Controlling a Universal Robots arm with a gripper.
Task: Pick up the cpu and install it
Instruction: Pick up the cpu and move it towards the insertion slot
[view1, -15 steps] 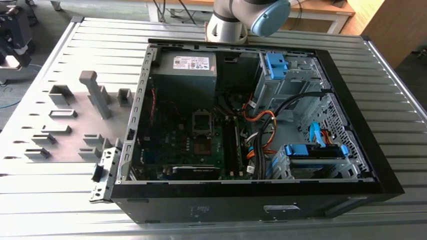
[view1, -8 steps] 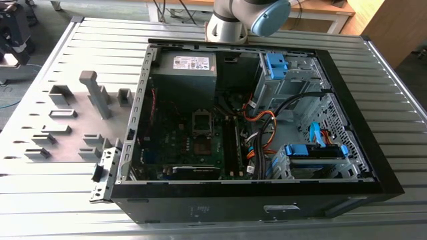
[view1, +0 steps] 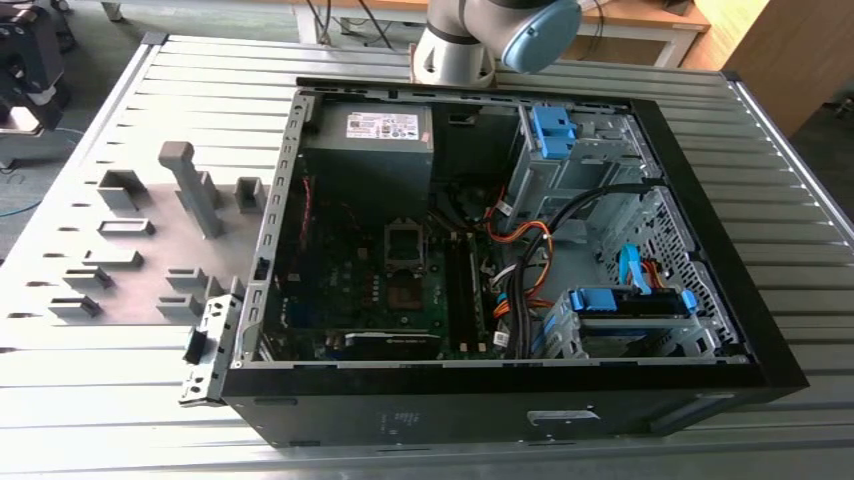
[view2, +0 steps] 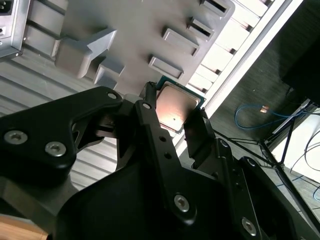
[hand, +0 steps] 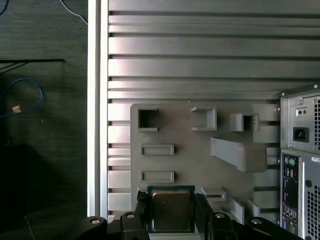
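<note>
Closest in the first wrist view, my end effector (hand: 171, 201) grips the cpu (hand: 171, 212) by two opposite edges, above the grey holder plate (hand: 190, 160) on the worktop (hand: 200, 50). I judge it light, stiff, slick-topped and fragile underneath, so edges only.

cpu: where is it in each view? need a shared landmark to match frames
First wrist view: cpu held in the gripper, in front of the grey holder plate.
Second wrist view: cpu between the fingers, over the plate's edge.
Exterior view: shared landmark, the same plate, on the exterior view's left of the PC case.
</note>
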